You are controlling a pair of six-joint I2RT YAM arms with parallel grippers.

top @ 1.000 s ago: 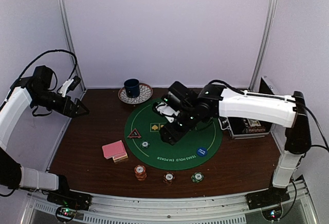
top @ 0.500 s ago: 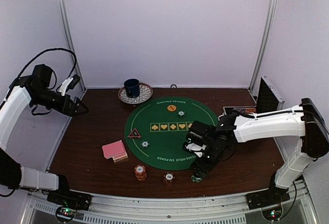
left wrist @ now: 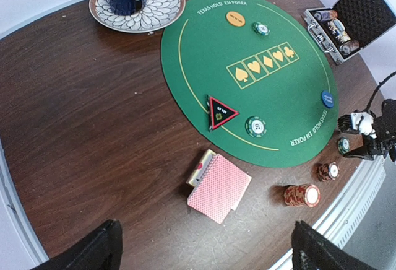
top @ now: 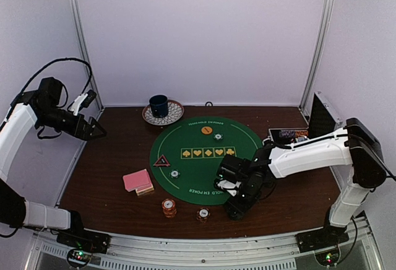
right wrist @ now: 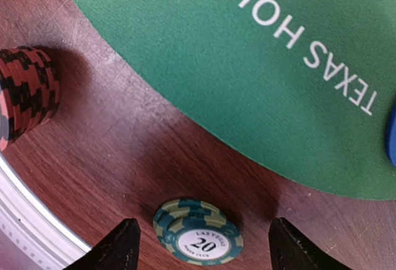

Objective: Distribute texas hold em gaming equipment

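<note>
My right gripper (top: 235,211) hangs open just above a short stack of green poker chips (right wrist: 198,231); its fingers (right wrist: 114,248) stand apart on both sides without touching. A red chip stack (top: 203,214) and an orange one (top: 168,207) stand to its left. Pink-backed cards (top: 137,180) lie left of the green mat (top: 198,168). The mat carries the red-rimmed triangle (top: 162,161), a green chip (top: 175,173), the orange button (top: 206,130), another chip (top: 218,137) and the blue button (left wrist: 327,98). My left gripper (top: 93,130) is open and empty, high over the table's left edge.
A dark blue mug (top: 159,104) on a patterned plate (top: 174,114) stands at the back. An open chip case (top: 297,135) with raised lid sits at the right. The table's metal front rail (top: 198,251) runs close in front of the chip stacks.
The right arm swung from the middle of the mat to the front edge, down over the green chips, then shifted slightly left. The left arm stayed still.
</note>
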